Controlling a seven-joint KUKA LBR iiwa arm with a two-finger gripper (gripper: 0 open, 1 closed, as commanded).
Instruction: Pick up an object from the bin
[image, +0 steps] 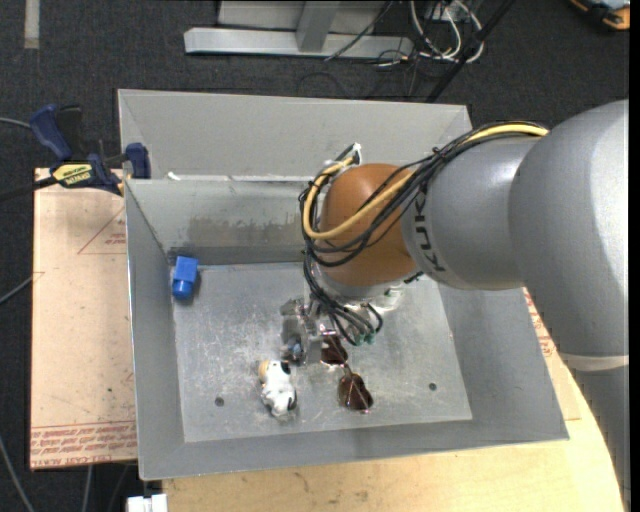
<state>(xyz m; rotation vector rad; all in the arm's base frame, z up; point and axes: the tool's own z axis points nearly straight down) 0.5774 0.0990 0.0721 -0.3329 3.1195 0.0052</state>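
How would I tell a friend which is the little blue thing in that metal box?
Find the grey bin and look to the far left corner of its floor. The blue block lies there alone, apart from the gripper and the white-and-black toy near the middle front. It is the only blue thing inside.

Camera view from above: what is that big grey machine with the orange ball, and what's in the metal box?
It is a robot arm, seen from above, reaching in from the right. The orange ball is a cover on its wrist. Its jaws hang low over the middle of the grey bin. Nearby lies a white-and-black lump; a blue block sits far left. Whether anything is held, I cannot tell.
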